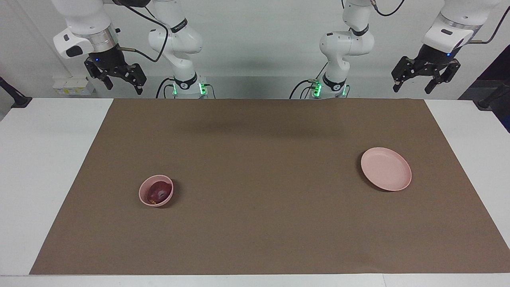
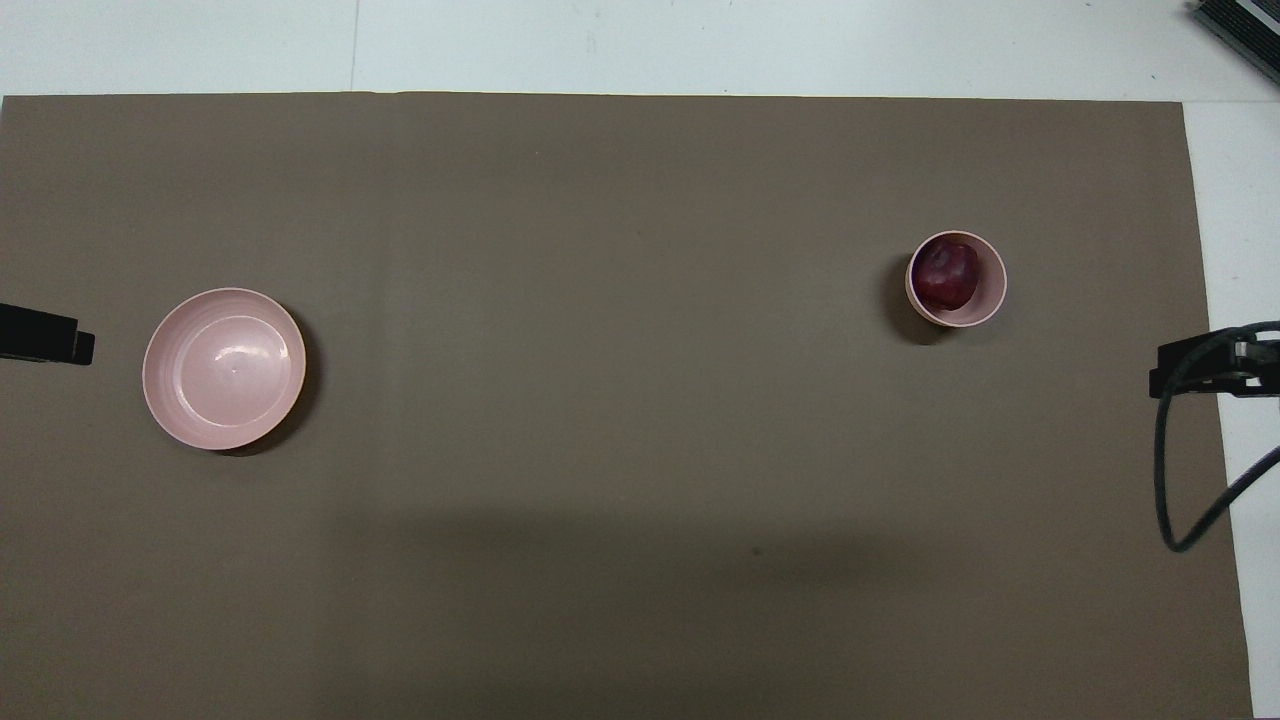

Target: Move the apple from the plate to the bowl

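The dark red apple (image 1: 158,191) (image 2: 947,274) lies inside the small deep pink bowl (image 1: 144,197) (image 2: 992,290), toward the right arm's end of the table. The flat pink plate (image 1: 385,168) (image 2: 223,367) lies bare toward the left arm's end. My right gripper (image 1: 117,81) hangs high in the air over its own end of the table, fingers spread and empty; only its tip (image 2: 1185,380) shows in the overhead view. My left gripper (image 1: 412,83) hangs high at its own end, fingers spread and empty; its tip (image 2: 60,343) shows beside the plate.
A brown mat (image 1: 255,223) (image 2: 620,500) covers most of the white table (image 1: 48,159). A black cable (image 2: 1190,520) loops down from the right arm over the mat's edge.
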